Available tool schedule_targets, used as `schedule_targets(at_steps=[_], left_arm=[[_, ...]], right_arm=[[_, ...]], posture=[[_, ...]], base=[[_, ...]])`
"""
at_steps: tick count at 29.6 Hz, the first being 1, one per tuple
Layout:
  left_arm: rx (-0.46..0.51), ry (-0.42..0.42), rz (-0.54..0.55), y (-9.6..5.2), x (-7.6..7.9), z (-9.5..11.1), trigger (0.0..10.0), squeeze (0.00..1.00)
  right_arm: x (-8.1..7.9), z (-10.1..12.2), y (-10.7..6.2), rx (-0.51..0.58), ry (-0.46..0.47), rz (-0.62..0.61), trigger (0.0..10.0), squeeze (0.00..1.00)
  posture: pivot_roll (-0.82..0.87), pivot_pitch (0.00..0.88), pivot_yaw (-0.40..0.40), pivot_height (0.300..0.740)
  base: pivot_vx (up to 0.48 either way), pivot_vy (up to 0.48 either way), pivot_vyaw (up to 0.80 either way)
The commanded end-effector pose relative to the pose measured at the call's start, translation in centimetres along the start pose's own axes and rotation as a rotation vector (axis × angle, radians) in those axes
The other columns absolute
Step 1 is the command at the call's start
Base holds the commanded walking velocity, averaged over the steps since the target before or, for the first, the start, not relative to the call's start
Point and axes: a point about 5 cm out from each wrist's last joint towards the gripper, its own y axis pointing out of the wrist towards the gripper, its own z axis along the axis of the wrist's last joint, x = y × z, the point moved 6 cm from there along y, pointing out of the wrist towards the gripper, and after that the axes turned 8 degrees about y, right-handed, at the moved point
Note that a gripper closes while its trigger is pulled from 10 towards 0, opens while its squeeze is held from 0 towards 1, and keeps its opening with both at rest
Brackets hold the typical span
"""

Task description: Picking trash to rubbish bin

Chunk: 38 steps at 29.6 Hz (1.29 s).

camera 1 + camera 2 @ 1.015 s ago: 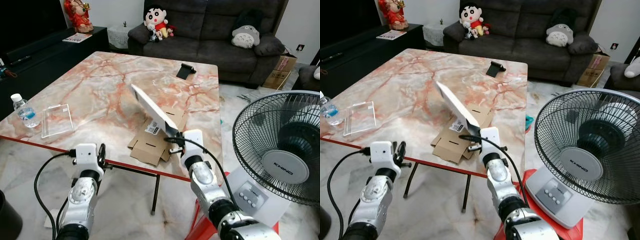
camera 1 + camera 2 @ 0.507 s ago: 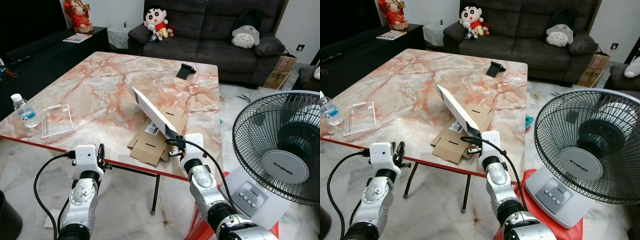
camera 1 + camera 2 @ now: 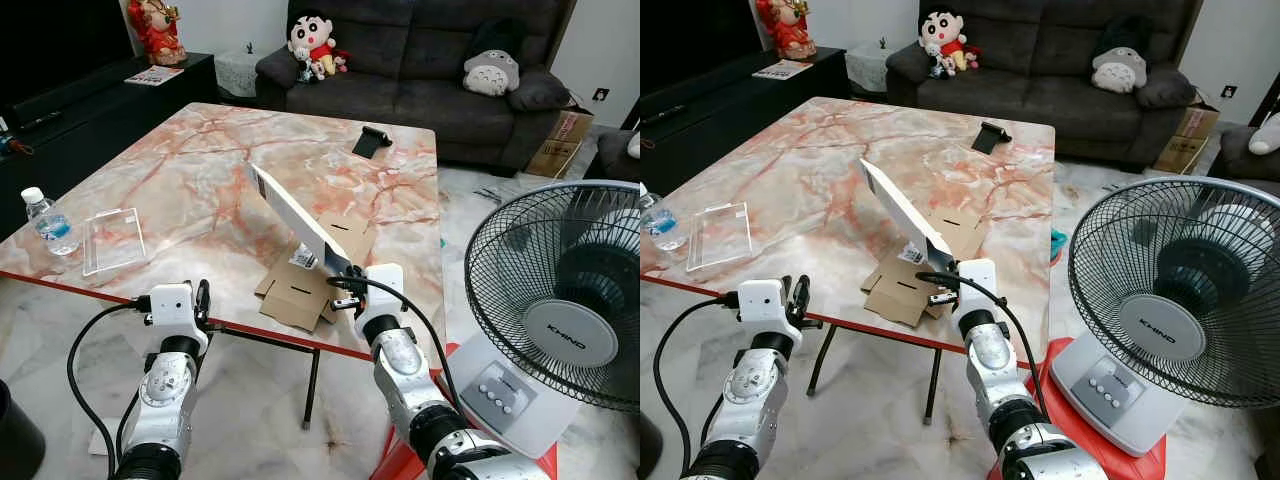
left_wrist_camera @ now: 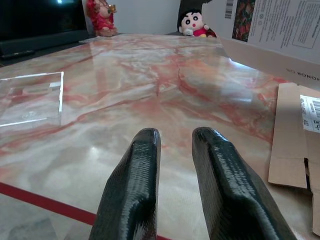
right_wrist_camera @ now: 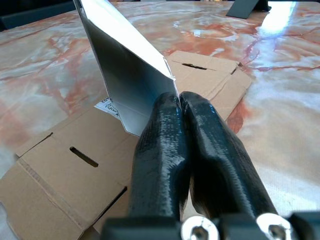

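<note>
Fingers [image 5: 200, 145] of the right gripper [image 5: 178, 97] are clamped on a white box [image 3: 295, 215], tilted above flat cardboard [image 3: 310, 275]; the left gripper [image 4: 175, 145] is held slightly parted at the table [image 3: 180, 170] edge.

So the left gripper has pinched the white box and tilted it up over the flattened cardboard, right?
Not the left. The right gripper is shut on the white box, tilted above the flattened cardboard, as the right wrist view shows. The left gripper hangs free at the table edge.
</note>
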Motion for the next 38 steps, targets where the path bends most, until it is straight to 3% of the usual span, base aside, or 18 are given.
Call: schedule_targets(at_steps=[1,13,38], left_arm=[[0.006,0.009,-0.012,0.3,0.4,0.2,10.0,0.0],[0.01,0.016,-0.018,0.3,0.6,0.3,10.0,0.0],[0.009,0.017,-0.005,0.4,0.3,0.4,10.0,0.0]], right_arm=[[0.2,0.8,0.1,0.037,0.004,-0.005,10.0,0.0],[1.5,1.1,0.0,0.042,-0.007,-0.035,10.0,0.0],[1.2,1.0,0.0,0.043,-0.016,-0.029,10.0,0.0]], posture=[[0.06,0.0,-0.022,0.74],[0.05,0.0,-0.023,0.74],[0.06,0.0,-0.024,0.74]], base=[[0.0,0.0,0.0],[-0.116,0.0,0.0],[-0.295,0.0,0.0]])
